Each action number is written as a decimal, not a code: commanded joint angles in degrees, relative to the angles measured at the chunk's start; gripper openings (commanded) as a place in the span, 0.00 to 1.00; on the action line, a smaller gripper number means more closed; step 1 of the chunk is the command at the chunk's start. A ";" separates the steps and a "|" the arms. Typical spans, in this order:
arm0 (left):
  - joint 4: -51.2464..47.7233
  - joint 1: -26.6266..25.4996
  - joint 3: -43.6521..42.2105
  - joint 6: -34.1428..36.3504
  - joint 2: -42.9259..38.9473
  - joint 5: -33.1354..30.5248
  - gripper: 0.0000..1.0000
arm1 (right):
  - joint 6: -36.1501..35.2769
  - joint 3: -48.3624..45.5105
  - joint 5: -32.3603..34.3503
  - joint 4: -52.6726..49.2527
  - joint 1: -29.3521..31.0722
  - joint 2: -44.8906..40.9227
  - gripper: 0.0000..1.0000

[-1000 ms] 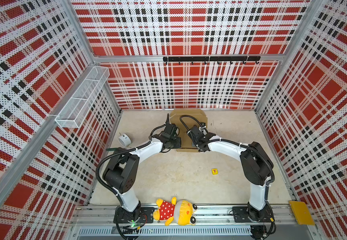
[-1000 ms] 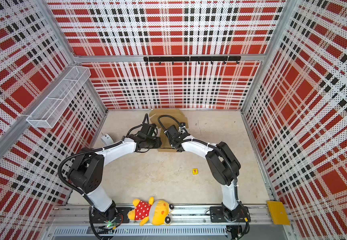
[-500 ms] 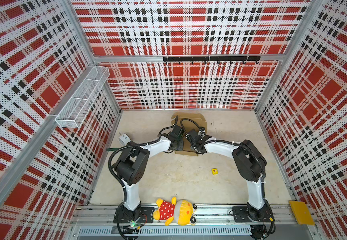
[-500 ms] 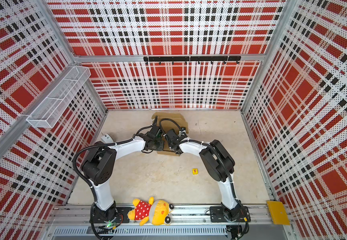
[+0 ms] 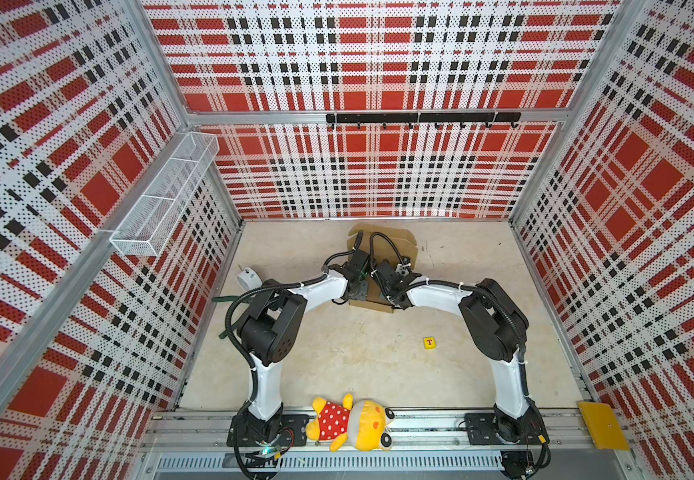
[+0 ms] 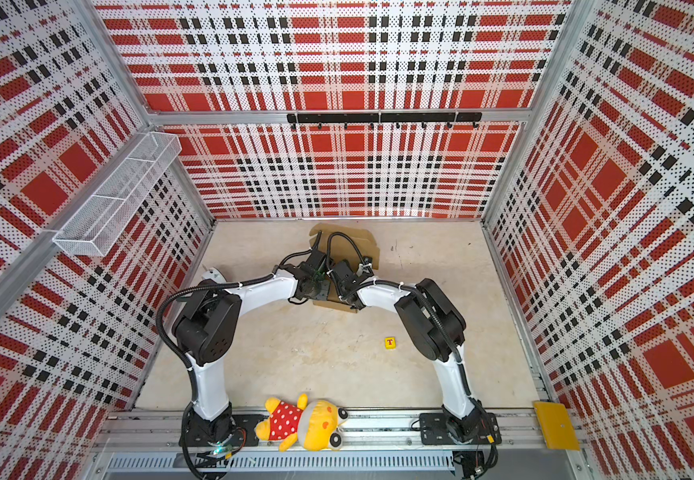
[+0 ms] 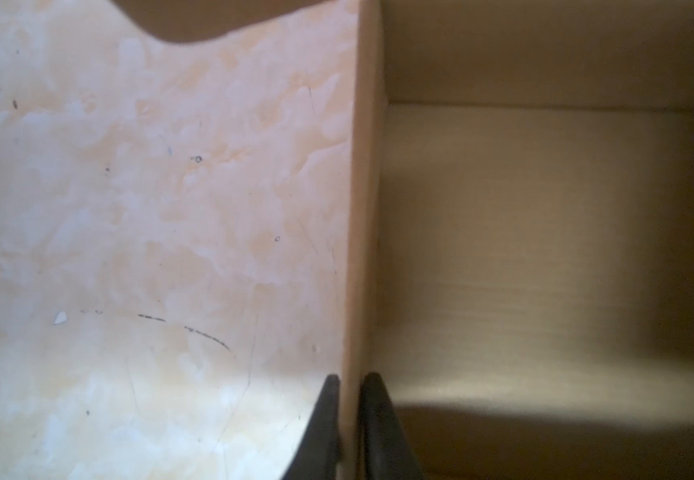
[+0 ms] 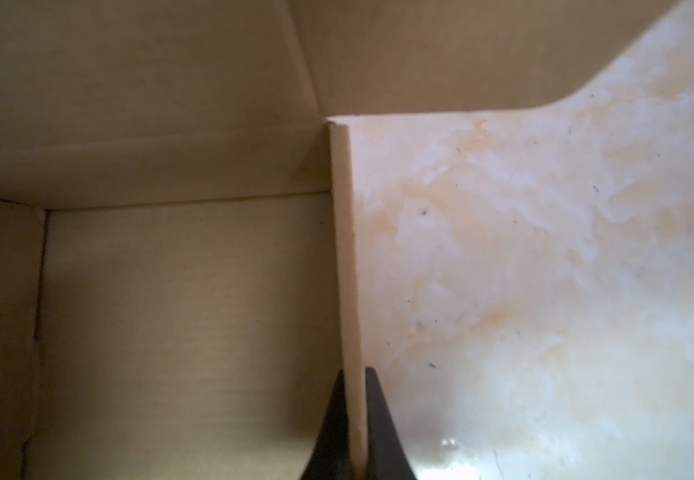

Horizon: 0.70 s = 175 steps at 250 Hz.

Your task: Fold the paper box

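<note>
TWO ARMS, ONE BOX: Your arms met over the paper box [image 5: 403,245], which sat on the table [image 5: 349,357] near the back wall. The left gripper [image 7: 349,384] was pinched narrow on one upright side wall, and the right gripper [image 8: 353,376] was clamped on the opposite wall. The likely danger was that if you pulled the walls apart or lifted unevenly, the thin cardboard could slip from the pads, buckle off its creases, or drag the half-formed box across the table.

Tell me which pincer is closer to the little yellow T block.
Right. The right pincer clamps the paper box wall on the yellow T block side; the left pincer clamps the opposite wall, farther away.
</note>
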 commanded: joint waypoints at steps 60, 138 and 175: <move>-2.77 -2.14 5.73 0.68 4.07 -4.39 0.30 | 2.52 -1.14 -2.58 5.63 1.92 1.29 0.00; -2.62 -1.66 7.40 1.35 6.54 -5.04 0.00 | 2.18 0.29 -2.44 3.55 1.78 2.04 0.00; -2.88 -1.64 7.43 1.00 6.09 -4.34 0.04 | 2.09 0.29 -2.13 3.82 1.78 1.69 0.00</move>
